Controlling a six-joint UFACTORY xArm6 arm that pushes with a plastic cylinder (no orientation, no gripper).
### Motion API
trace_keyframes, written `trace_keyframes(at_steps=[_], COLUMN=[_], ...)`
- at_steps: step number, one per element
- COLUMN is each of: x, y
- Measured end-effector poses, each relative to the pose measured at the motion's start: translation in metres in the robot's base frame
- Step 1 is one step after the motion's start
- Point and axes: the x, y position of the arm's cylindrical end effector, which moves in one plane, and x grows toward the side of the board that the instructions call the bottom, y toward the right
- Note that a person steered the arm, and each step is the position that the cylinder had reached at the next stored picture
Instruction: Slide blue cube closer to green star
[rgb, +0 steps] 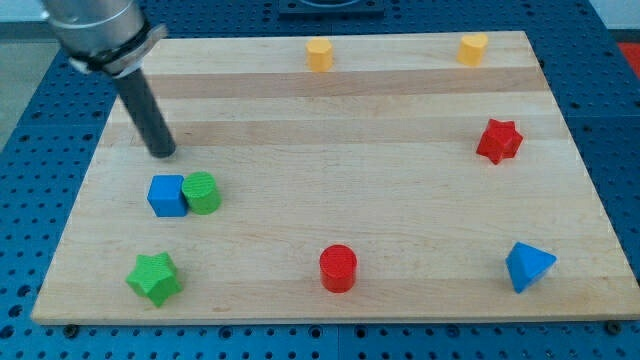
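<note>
Touching green cylinder (202, 192): blue cube (166, 195)

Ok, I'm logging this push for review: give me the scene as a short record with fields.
tip: my tip just behind the blue cube, apart from it
blue cube: touching green cylinder on its right
green star: below the cube, near the board's bottom-left corner
gap cube to star: open, not touching
</note>
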Motion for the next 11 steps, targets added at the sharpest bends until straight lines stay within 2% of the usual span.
trace_keyframes(at_steps=[1,2,5,11], x=[-0.003,0.034,0.046,0.105], y=[0.008,0.038,0.027,0.006])
